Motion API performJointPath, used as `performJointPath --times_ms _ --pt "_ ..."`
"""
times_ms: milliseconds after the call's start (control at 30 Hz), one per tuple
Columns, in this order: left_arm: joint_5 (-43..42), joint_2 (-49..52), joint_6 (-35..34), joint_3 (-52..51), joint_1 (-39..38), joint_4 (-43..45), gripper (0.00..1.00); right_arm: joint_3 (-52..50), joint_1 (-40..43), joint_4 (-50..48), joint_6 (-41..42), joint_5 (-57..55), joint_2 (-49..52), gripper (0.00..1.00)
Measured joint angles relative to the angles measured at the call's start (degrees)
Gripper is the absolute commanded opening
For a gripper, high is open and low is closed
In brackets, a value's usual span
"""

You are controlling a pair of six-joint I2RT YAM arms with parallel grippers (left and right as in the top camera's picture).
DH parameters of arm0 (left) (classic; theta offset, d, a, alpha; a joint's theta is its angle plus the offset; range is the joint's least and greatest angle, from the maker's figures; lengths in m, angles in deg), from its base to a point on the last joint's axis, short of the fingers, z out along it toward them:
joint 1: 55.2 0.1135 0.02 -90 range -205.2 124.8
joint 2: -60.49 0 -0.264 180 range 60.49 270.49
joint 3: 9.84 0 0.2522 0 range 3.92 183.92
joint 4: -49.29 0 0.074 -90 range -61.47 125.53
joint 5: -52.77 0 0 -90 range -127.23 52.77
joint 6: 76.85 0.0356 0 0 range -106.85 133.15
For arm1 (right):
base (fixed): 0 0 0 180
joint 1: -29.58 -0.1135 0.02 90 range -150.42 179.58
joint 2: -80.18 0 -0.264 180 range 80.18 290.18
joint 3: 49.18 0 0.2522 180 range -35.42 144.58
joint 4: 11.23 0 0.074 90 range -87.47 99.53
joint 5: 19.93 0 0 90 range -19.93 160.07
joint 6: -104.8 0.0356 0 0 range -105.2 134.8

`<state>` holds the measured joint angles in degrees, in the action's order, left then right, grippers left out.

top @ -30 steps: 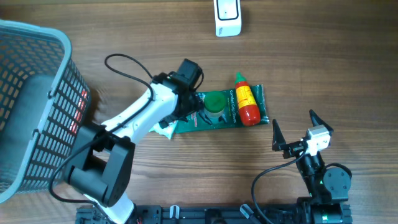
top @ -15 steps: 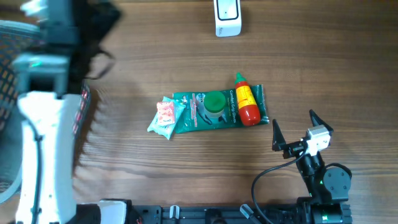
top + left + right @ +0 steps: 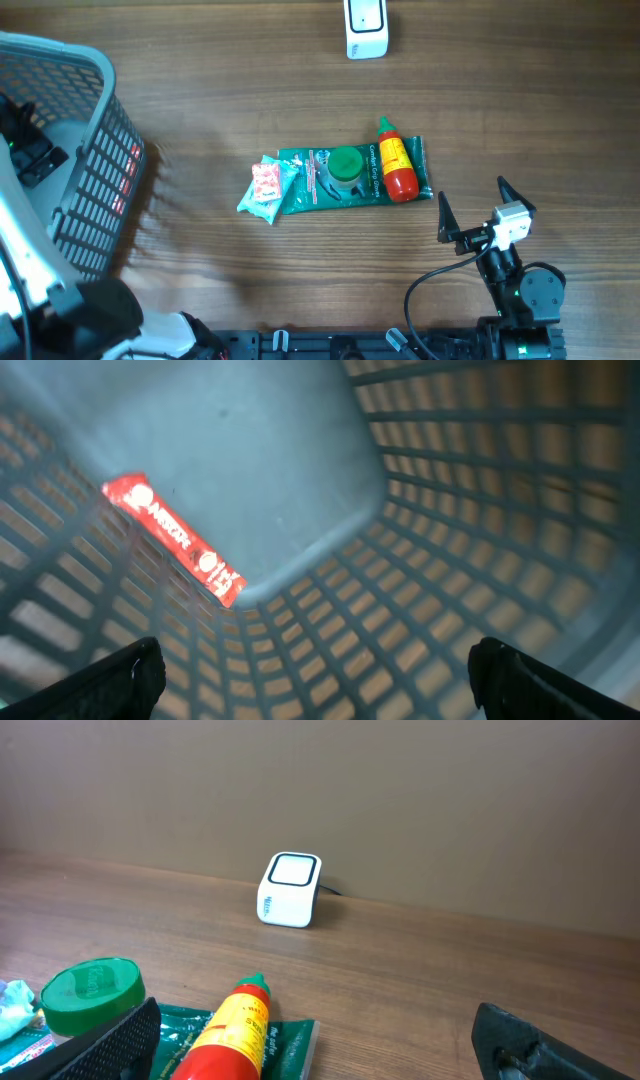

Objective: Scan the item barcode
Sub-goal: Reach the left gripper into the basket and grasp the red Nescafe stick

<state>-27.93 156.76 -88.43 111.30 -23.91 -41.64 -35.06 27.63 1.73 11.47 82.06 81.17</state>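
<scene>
The wooden desk carries everything, and the grey mesh basket stands at its left end, directly under the left end effector, whose jaws are spread wide and hold nothing. The right end effector is parked low at the near edge, its jaws also wide apart and empty. Ahead of it and to its left lies a flat green packet. The white scanner stands far ahead of that end effector, well apart from every item. On the packet's end nearer the right end effector lies a red-and-yellow sauce bottle. A green-lidded jar sits beside it, farther from that end effector, and a small pink snack bag touches the packet's far end. Below the left end effector, on the basket floor, lies a single red sachet. That item looks still to be dealt with. The four items on the desk appear to be dealt with: none is gripped and none is held up to the scanner. Little of the job seems left, starting with picking the red sachet up.
</scene>
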Motion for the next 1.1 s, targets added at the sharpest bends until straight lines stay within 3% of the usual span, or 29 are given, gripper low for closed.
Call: performJointPath --times_ms 133,333,600,800,933,1100 --pt "-6.12 8.72 -6.67 0.00 2.29 0.02 1.00 0.00 0.00 0.00 0.00 0.02 0.00 1.00" --pt "-10.56 18.36 -8.46 0.00 3.30 -1.42 1.00 0.00 0.00 0.00 -0.02 0.00 0.00 1.00" --pt "-11.61 28.92 -4.96 -1.18 3.28 -4.15 1.00 0.00 0.00 0.00 0.00 0.00 0.00 1.00" --pt "-13.57 29.14 -4.09 -8.02 3.28 2.91 1.00 0.00 0.00 0.00 0.00 0.00 0.00 1.00" --pt "-11.58 27.45 -2.99 -11.19 2.80 7.23 1.00 0.00 0.00 0.00 0.00 0.00 0.00 1.00" --pt "-1.33 27.04 -0.11 -12.44 0.98 10.45 1.00 0.00 0.00 -0.02 0.00 0.00 0.00 1.00"
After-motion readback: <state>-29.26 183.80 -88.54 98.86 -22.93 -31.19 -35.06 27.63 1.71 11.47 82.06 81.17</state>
